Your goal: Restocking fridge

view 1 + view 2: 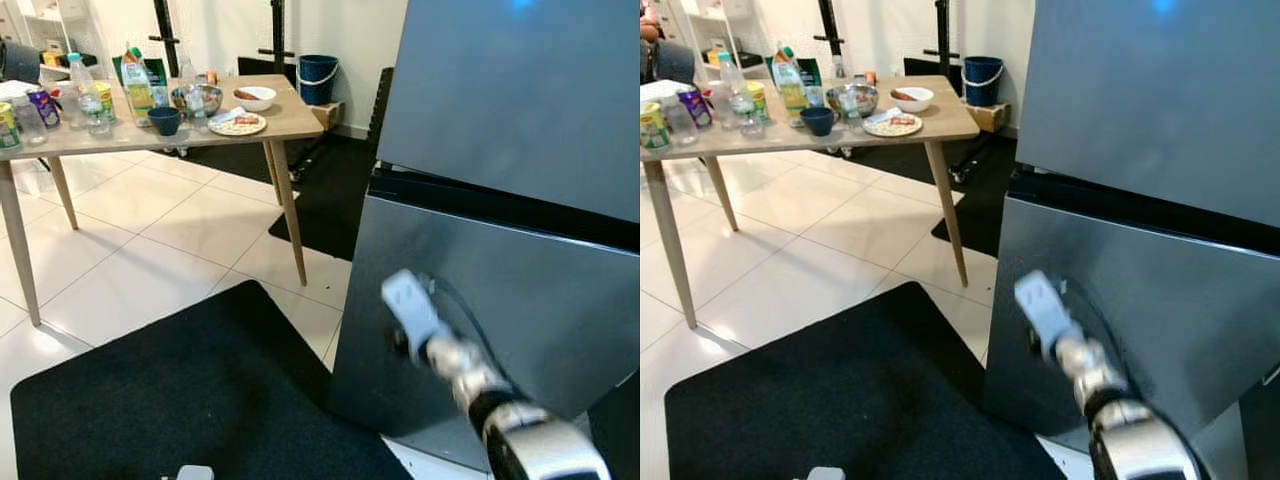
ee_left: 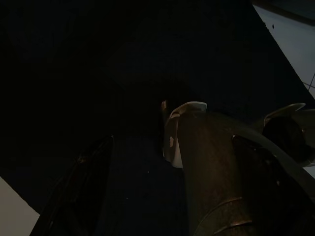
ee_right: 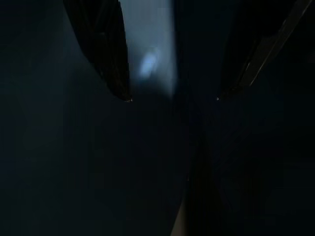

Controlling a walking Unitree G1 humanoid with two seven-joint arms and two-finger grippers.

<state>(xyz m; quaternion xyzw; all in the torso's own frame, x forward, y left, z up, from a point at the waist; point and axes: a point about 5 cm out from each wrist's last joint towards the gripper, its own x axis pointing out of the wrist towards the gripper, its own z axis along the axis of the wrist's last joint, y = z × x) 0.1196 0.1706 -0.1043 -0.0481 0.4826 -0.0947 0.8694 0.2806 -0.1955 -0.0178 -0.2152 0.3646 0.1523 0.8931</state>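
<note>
The fridge (image 1: 500, 290) stands to the right, its long axis upright, steel doors facing the black mat (image 1: 200, 400). The lower door is judged heavy, stiff and slick, best taken at its edge. The right gripper (image 3: 172, 98), fingers spread and empty, is held against it.

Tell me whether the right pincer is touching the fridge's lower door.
Cannot tell. In the left eye view the right pincer overlaps the fridge's lower door but is blurred, and the dark right wrist view shows neither contact nor gap.
</note>
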